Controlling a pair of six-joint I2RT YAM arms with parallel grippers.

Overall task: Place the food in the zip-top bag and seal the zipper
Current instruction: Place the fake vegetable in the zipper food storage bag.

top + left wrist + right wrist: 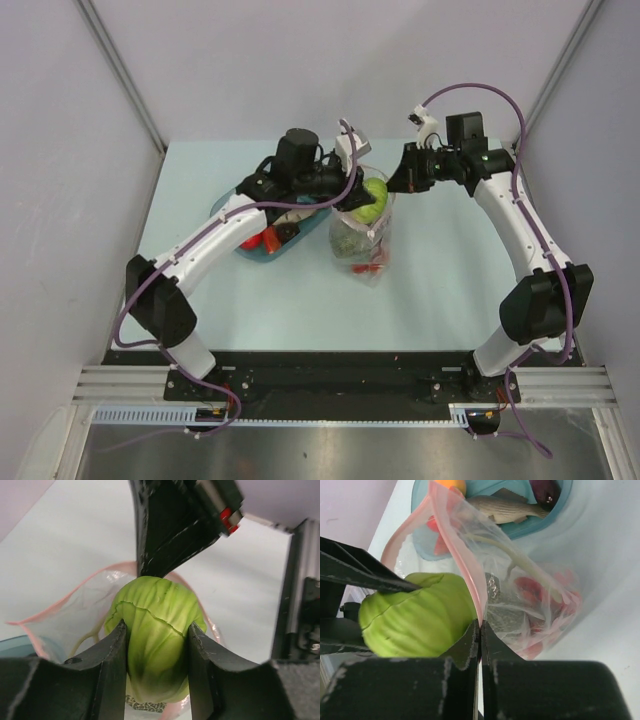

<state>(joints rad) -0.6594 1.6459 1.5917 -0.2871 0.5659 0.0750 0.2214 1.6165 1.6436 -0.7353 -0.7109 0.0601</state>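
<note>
Currently left gripper [157, 628] is clamping the light green food [155, 600] at the zip-top bag [530, 605] mouth; right gripper [480, 630] is pinching the zipper [454, 535] edge, propping the bag open. Loading step is running. Next move is calling for lowering it inside, then releasing.

Pale blue surface [450, 290]. Two things on it: blue tray [222, 207] left of centre, toward the far edge; clear zip-top bag [365, 262] mid-surface, just right of the tray. Can't tell if they touch.
</note>
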